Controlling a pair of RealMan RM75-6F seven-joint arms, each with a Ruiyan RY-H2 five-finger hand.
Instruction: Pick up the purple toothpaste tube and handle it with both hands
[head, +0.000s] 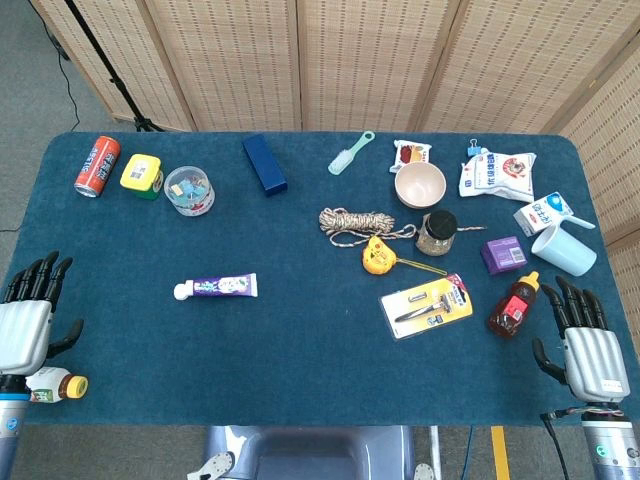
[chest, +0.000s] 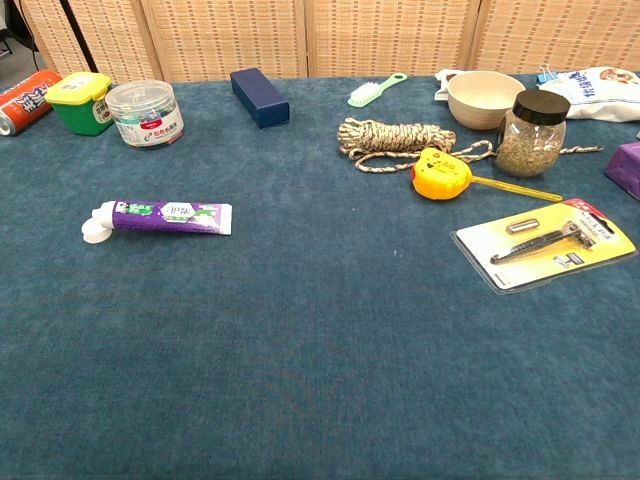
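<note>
The purple toothpaste tube (head: 216, 287) lies flat on the blue tablecloth, left of centre, white cap pointing left; the chest view shows the tube (chest: 165, 216) at its left side. My left hand (head: 28, 318) hovers at the table's front left corner, fingers spread and holding nothing, well to the left of the tube. At the front right corner my right hand (head: 584, 340) is likewise spread and holds nothing, far from the tube. Neither hand appears in the chest view.
A small yellow-capped bottle (head: 55, 384) lies under my left hand. A red sauce bottle (head: 514, 305) and a razor pack (head: 427, 305) sit near my right hand. Rope (head: 356, 222), tape measure (head: 379, 257), jar (head: 436, 232), bowl (head: 420, 184), blue box (head: 264, 163) and a can (head: 97, 166) fill the back.
</note>
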